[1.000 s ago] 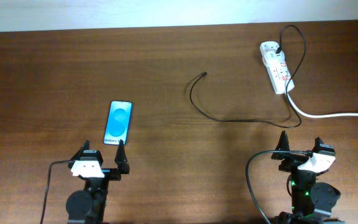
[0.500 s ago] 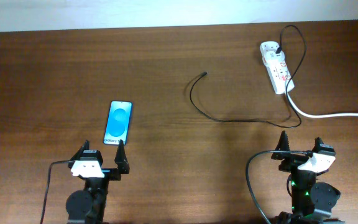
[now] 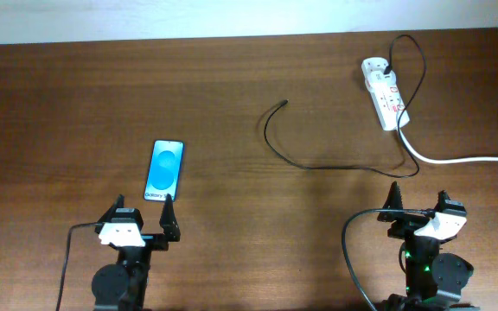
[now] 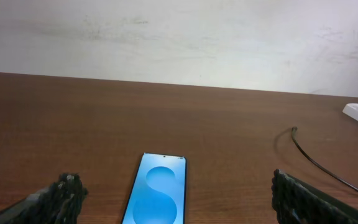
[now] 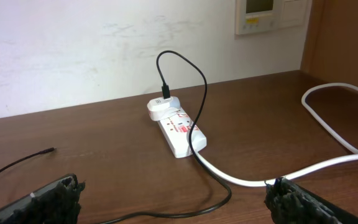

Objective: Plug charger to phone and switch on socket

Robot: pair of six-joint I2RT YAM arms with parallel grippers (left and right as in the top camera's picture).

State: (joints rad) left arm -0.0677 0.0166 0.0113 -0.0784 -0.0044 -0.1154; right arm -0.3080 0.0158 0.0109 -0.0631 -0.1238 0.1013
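The phone (image 3: 165, 169) lies flat on the table with its blue screen up, just ahead of my left gripper (image 3: 142, 210), which is open and empty; it also shows in the left wrist view (image 4: 158, 195) between the fingers. The black charger cable (image 3: 314, 164) runs from the white socket strip (image 3: 385, 92) in a loop to its free plug tip (image 3: 284, 102) mid-table. In the right wrist view the socket (image 5: 177, 127) and cable (image 5: 197, 118) lie ahead of my right gripper (image 5: 176, 202). My right gripper (image 3: 417, 200) is open and empty near the front edge.
The strip's thick white lead (image 3: 461, 157) curves off to the right edge, and shows in the right wrist view (image 5: 291, 171). A pale wall (image 4: 179, 37) stands behind the table, with a wall panel (image 5: 269, 14) at the right.
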